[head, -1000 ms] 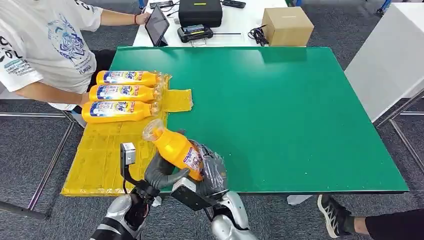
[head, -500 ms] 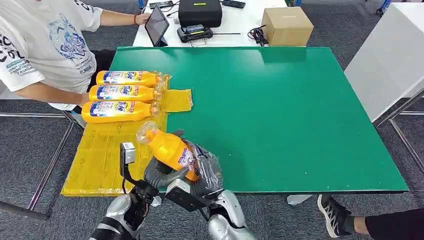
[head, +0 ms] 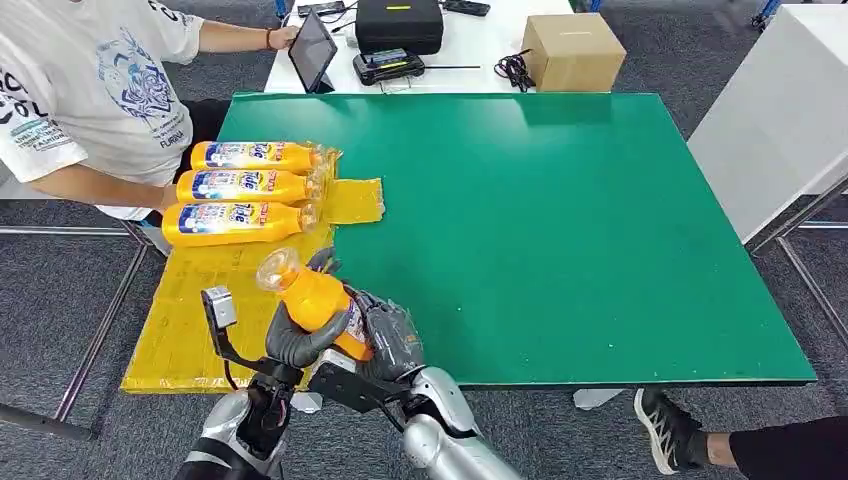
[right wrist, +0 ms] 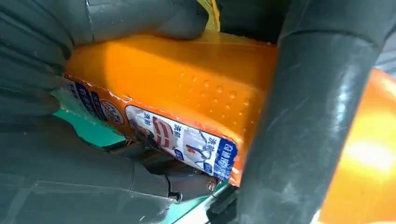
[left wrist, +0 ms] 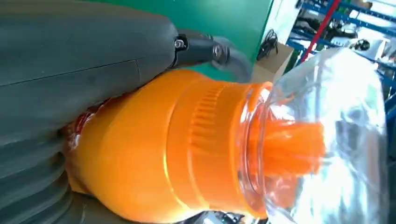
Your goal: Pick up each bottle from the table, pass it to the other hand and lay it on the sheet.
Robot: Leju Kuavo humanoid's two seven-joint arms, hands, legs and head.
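Held bottle (head: 322, 300): orange body, clear cap, white-and-blue label with red marks. Three bottles (head: 245, 189) at 10 o'clock: orange, with blue-white labels. Sheet (head: 200, 300): yellow. Table (head: 560, 220): green. Left hand (head: 300, 340) and right hand (head: 392, 342): dark grey. Box (head: 574, 50) at 1 o'clock: plain brown

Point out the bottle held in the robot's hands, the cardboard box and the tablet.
held orange bottle (head: 322, 300): head view, on its orange shoulder below the clear cap.
cardboard box (head: 575, 50): head view, on its top face.
tablet (head: 312, 50): head view, on its dark screen.
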